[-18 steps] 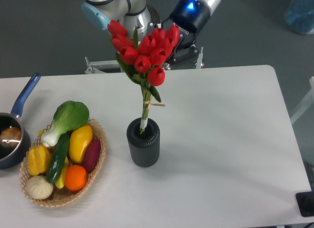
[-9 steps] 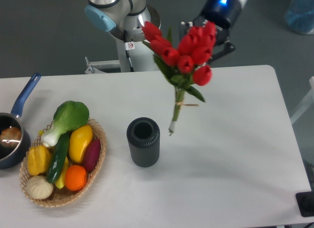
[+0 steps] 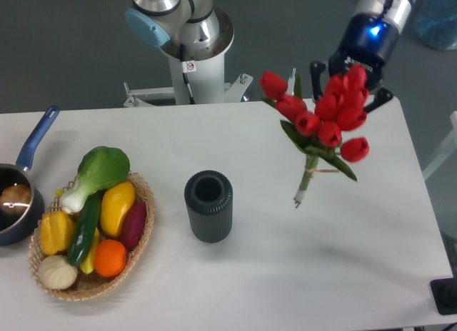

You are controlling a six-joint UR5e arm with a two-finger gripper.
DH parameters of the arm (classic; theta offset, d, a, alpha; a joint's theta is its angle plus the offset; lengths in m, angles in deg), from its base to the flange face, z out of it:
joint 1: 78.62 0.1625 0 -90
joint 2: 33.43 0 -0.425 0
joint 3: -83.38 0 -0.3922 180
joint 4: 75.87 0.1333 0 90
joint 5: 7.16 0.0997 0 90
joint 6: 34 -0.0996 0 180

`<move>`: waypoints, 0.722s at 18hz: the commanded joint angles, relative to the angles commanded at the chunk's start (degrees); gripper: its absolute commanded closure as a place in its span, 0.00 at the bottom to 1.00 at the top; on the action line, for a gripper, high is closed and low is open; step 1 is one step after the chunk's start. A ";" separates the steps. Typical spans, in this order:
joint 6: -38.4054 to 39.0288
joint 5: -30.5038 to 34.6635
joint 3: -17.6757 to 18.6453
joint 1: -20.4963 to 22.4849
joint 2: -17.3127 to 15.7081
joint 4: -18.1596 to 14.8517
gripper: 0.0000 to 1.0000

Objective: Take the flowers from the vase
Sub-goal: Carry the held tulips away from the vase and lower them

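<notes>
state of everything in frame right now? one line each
flowers: out of the vase, held in the air over the table's right side
vase: upright, empty
gripper: behind the blooms, shut on the flowers
basket: full of produce
saucepan: upright, something inside

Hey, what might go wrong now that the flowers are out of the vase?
The flowers hang in the air from the end effector, held up among the blooms, so they might slip or get crushed. They sit toward the table's right edge, so a drop could send them off the table.
</notes>
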 joint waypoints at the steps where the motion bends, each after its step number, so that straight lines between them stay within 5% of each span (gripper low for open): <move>1: -0.09 1.85 -0.53 -0.70 0.18 0.00 0.88; 13: -1.14 21.90 -5.10 -8.18 3.08 -0.88 0.79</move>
